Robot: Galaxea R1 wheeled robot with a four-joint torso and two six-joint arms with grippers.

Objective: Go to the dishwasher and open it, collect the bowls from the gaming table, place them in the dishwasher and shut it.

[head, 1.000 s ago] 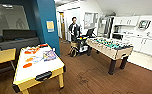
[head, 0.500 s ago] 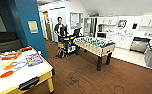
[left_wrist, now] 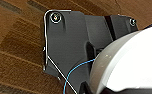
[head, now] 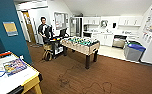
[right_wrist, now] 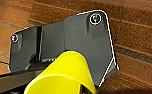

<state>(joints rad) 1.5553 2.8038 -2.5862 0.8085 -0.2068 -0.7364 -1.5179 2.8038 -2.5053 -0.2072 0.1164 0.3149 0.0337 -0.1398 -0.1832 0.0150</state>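
Whether either gripper is open or closed cannot be told. The gaming table fills the head view's lower left; the dishwasher sits upper right, under the counter. A white gripper finger and a yellow gripper finger loom in the wrist views.

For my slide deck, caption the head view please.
Break room: yellow-sided gaming table at near left, foosball table mid-room, open dishwasher in the far kitchenette.

Yellow-sided gaming table with white top, teal wall, brown striped carpet, green-field foosball table, blue-lidded grey bin.
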